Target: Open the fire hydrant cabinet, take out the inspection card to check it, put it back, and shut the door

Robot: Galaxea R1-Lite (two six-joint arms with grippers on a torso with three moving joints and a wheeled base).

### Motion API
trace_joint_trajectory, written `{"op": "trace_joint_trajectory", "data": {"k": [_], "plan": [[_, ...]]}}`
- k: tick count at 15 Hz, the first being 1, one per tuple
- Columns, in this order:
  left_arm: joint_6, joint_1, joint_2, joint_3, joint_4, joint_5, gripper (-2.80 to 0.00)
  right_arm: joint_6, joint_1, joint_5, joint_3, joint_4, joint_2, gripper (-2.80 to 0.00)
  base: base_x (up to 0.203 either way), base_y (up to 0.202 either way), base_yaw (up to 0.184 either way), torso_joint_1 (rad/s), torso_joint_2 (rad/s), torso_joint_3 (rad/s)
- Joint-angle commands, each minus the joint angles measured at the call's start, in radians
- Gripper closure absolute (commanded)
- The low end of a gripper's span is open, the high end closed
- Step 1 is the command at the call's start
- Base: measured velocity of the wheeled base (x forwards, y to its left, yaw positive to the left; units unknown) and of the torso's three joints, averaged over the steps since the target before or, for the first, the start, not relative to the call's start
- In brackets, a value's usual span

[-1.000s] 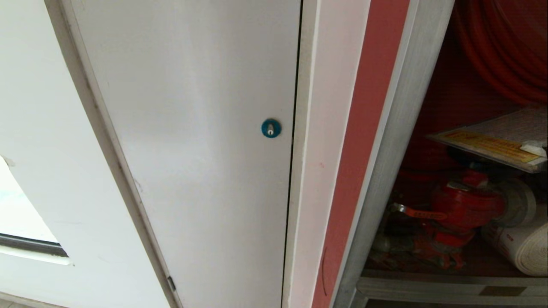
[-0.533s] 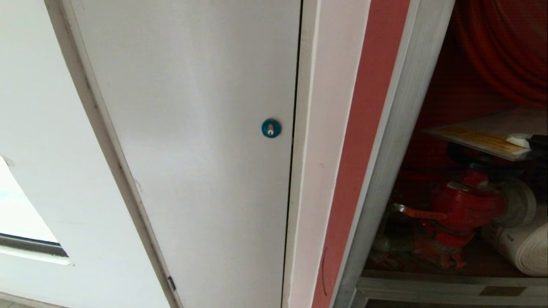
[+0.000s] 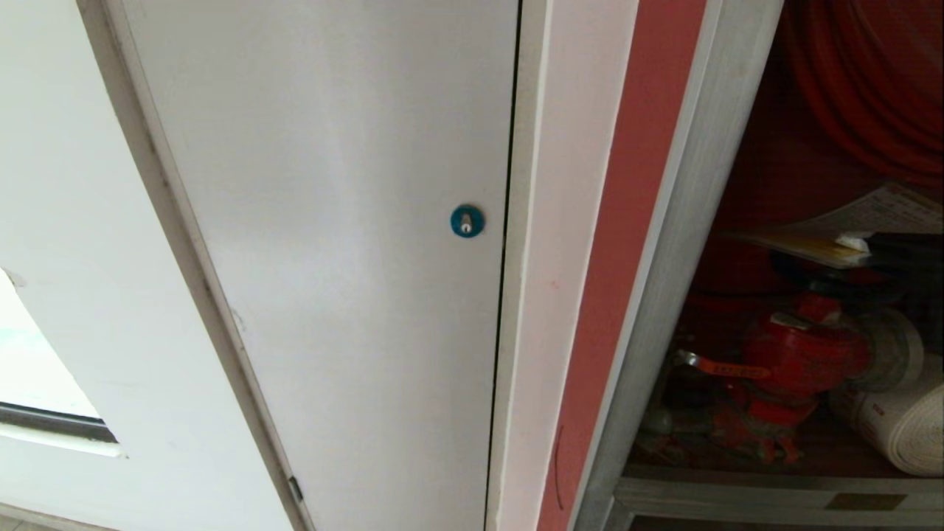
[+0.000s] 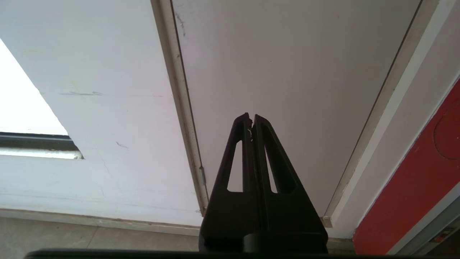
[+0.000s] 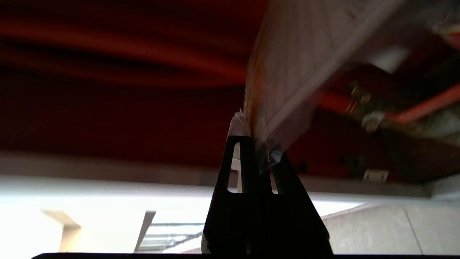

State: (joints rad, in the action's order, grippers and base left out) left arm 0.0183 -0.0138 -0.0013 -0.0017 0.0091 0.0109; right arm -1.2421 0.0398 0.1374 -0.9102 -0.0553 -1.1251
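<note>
The fire hydrant cabinet (image 3: 686, 221) stands open at the right of the head view, showing its red interior, a red hose coil (image 3: 863, 96), a red valve (image 3: 800, 354) and a white rolled hose (image 3: 896, 428). Its own door is out of view. My right gripper (image 3: 859, 242) reaches in from the right edge and is shut on the inspection card (image 3: 848, 221), a white sheet with a yellow band, held above the valve. The right wrist view shows the card (image 5: 298, 61) pinched in the gripper (image 5: 257, 140). My left gripper (image 4: 251, 117) hangs shut and empty, low before the white door.
A plain white door (image 3: 332, 221) with a round blue lock (image 3: 467, 220) fills the middle of the head view, beside a white jamb and a red strip (image 3: 627, 221). The cabinet's grey bottom sill (image 3: 737, 494) lies under the valve. A floor edge (image 4: 90, 223) shows in the left wrist view.
My right gripper has moved left, further into the head view and the cabinet, carrying the card. The card now lies flatter, more edge-on. The left arm has not moved.
</note>
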Motion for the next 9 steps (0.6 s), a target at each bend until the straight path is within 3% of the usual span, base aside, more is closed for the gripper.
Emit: {"op": "trace_joint_trajectory", "data": {"k": [1, 9], "plan": [[0.000, 0.000, 0.001, 0.000, 0.000, 0.000, 0.00, -0.007, 0.000, -0.002, -0.001, -0.003, -0.040, 0.00, 0.000, 0.000, 0.000, 0.000, 0.00, 0.000], [0.000, 0.000, 0.001, 0.000, 0.000, 0.000, 0.00, -0.017, 0.010, 0.010, -0.001, -0.024, -0.099, 0.00, 0.000, 0.000, 0.000, 0.000, 0.00, 0.000]]}}
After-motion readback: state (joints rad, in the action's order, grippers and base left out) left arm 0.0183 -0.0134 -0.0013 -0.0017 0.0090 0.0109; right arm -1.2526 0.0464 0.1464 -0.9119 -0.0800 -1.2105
